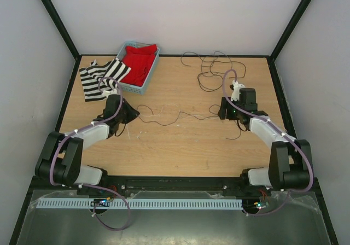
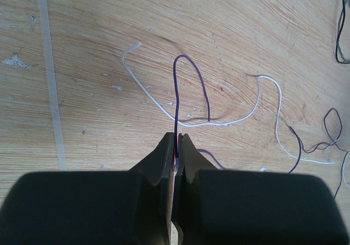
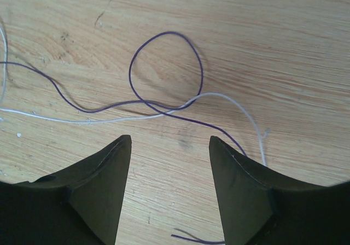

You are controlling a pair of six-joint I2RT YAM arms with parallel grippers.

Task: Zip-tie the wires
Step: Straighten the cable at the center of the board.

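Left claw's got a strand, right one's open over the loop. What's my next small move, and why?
Probably ease the right claw forward and down, then close it where the dark and pale wires cross. It stands open and touches nothing, with that crossing just ahead of it on the wood, while the left claw pinches a dark strand.

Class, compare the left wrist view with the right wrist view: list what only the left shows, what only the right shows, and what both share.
Only the left wrist: the left gripper shut on a purple wire, and the zip tie lying flat at the left. Only the right wrist: the right gripper open, holding nothing, above a wire loop. Both: thin purple and white wires on the wooden table.
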